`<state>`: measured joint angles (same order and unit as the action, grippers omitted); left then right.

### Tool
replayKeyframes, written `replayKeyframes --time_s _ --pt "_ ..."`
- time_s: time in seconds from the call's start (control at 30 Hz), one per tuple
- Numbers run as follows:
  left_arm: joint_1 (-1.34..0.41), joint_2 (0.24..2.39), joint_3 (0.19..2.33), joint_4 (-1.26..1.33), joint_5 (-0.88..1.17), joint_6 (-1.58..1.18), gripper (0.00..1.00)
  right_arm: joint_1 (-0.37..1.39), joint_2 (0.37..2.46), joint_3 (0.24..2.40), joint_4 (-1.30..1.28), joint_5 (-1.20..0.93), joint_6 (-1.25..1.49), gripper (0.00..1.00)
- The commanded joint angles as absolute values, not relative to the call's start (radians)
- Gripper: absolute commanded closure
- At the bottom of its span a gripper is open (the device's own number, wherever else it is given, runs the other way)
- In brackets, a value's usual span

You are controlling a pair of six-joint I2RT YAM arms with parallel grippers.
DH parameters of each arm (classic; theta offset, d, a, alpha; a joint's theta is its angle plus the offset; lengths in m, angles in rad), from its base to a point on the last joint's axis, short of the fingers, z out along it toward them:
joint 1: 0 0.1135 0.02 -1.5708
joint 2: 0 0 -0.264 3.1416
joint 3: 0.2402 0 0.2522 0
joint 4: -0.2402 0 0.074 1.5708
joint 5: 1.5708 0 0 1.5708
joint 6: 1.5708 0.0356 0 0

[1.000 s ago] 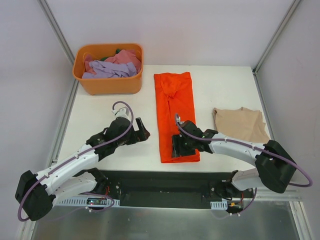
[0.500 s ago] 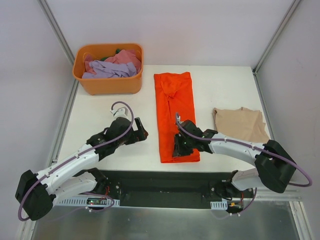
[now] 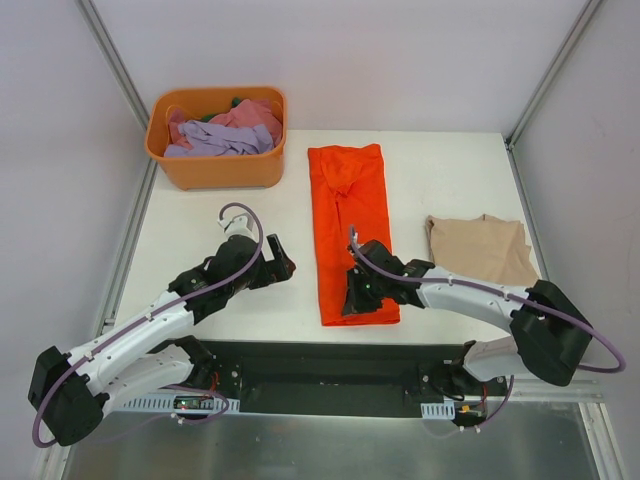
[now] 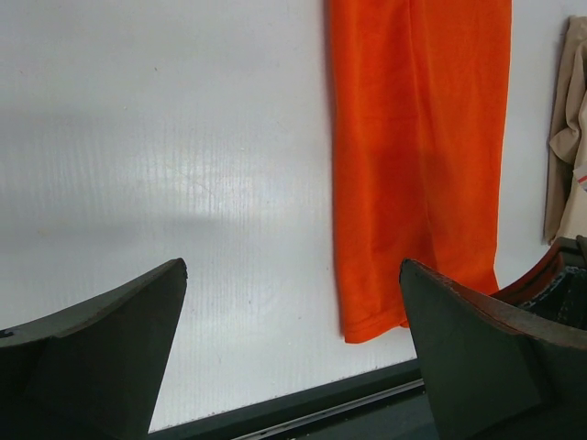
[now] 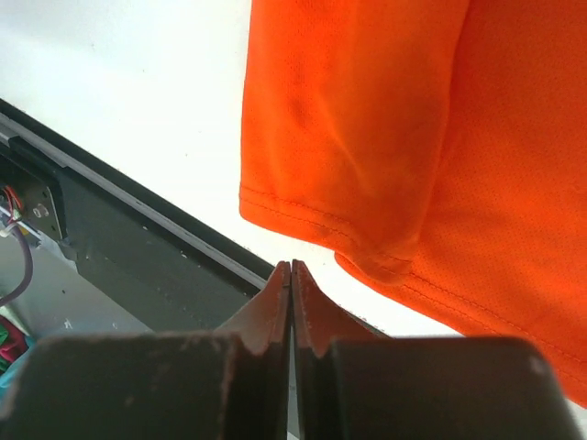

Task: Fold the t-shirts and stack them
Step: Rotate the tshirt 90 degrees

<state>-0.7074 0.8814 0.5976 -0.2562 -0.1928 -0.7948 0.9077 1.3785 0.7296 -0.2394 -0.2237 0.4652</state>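
The orange t-shirt (image 3: 348, 215) lies at the middle of the table (image 3: 430, 170) as a long narrow strip, doubled lengthwise. Its long axis runs from the far edge toward the near edge. The right gripper (image 5: 291, 268) sits at the strip's near end, with the stitched hem just ahead of its tips. Its jaws are pressed together. The wrist view shows the tips meeting at the hem's edge, where two layers part in a small notch, but I cannot tell whether any cloth is caught between them. The left gripper (image 3: 285, 264) hovers over bare table just left of the strip, jaws spread wide, holding nothing. The right arm is plainly nearer the hem, so the coming fold looks like its job: the near end carried toward the far end along the strip's length.

The cloth is a thin, fine-mesh knit, limp and softly creased. A tan t-shirt (image 3: 478, 250) lies folded near the right edge, apart from the orange one. In the far left corner a rigid orange plastic tub (image 3: 200, 172) holds a crumpled lilac t-shirt (image 3: 210, 140) and a pink t-shirt (image 3: 255, 115).
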Motion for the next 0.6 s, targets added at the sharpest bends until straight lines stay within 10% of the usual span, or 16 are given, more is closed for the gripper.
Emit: replayKeyframes --time_s 0.0,0.13,0.57 --pt "-0.712 0.865 0.598 -0.268 -0.216 -0.769 0.01 0.920 1.322 0.778 -0.323 -0.145 0.476 0.92" --pt "-0.712 0.870 0.598 -0.268 -0.215 -0.765 0.01 0.925 1.321 0.796 -0.399 -0.060 0.460 0.63" --pt "-0.712 0.888 0.595 -0.268 -0.206 -0.759 0.01 0.925 1.460 0.871 -0.448 -0.020 0.400 0.58"
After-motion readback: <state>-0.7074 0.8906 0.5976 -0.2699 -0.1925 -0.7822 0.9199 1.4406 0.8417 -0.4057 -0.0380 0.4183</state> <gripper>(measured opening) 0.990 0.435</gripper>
